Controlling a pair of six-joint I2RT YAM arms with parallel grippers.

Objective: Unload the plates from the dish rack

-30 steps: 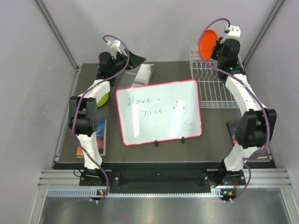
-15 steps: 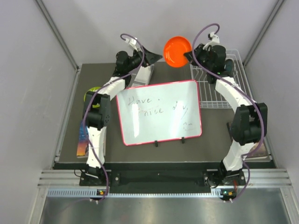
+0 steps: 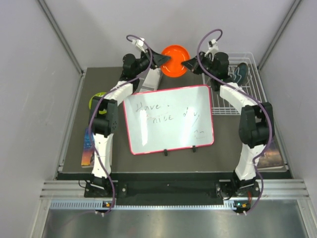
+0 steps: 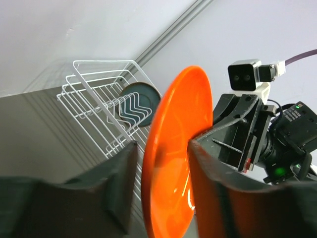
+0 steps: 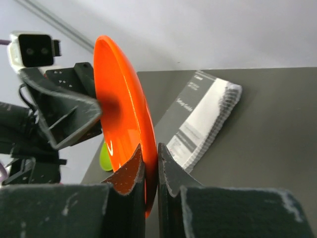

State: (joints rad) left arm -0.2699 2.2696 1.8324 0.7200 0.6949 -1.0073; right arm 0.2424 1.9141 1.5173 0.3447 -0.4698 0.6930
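Hanging in the air over the far edge of the table (image 3: 104,168), the orange plate (image 3: 176,67) stands on edge between the two grippers, which meet it from opposite sides. The right gripper (image 3: 188,63) has its two fingers pressed together on the plate's rim; in the right wrist view the rim of the orange plate (image 5: 116,89) runs straight down into the narrow slot between the pads of the right gripper (image 5: 148,153), pinched there. The left gripper (image 3: 162,59) straddles the opposite side of the rim with its fingers spread. In the left wrist view the orange plate (image 4: 183,109) sits inside the gap of the left gripper (image 4: 163,146), with bare space showing between the plate and the left-hand finger (image 4: 119,183), while the other finger overlaps the plate's face; whether it touches cannot be told.

Both arms are stretched forward, their wrists turned inward to face each other above the far edge of the pink-framed whiteboard (image 3: 168,119). The right arm angles leftward away from the dish rack (image 3: 223,99), where a dark teal plate (image 3: 241,73) stands upright among the tines. A lime green plate (image 3: 95,100) lies on the table beside the left arm, and a booklet (image 3: 151,79) lies just below the left gripper
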